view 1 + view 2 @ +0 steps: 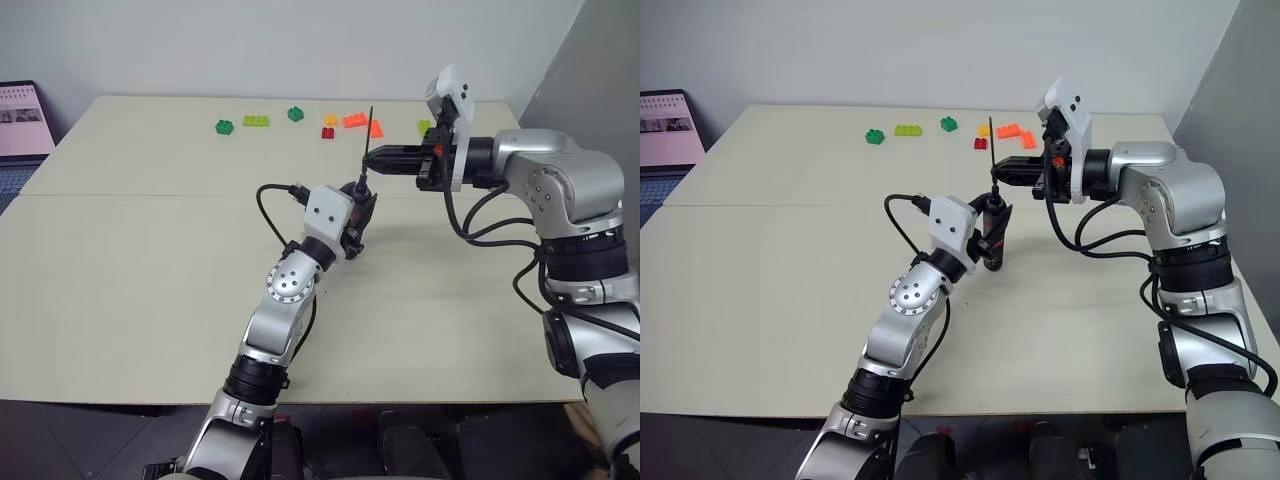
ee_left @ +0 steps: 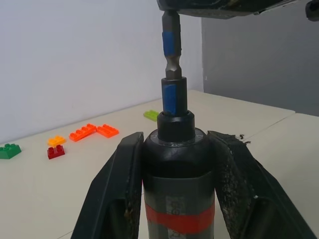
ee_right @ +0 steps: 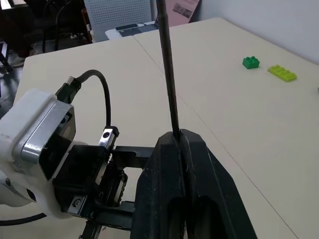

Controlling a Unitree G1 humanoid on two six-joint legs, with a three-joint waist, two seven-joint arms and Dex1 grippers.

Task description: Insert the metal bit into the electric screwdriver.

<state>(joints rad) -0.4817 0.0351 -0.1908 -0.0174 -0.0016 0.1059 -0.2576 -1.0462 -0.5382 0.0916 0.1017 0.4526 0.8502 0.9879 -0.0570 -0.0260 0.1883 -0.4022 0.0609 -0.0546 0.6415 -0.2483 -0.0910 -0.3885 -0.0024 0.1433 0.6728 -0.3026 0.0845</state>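
My left gripper is shut on the electric screwdriver, a dark body with a red band, held tip-up above the table. Its narrow black tip carries a blue mark. The metal bit stands almost upright over that tip. The bit's lower end sits in the mouth of the tip; how deep it goes is hidden. My right gripper reaches in from the right and is shut on the bit partway up, so the thin rod sticks out above the fingers.
Several toy bricks lie along the table's far edge: green, lime, red and orange. A laptop screen stands off the table's left side. A black cable loops from my left wrist.
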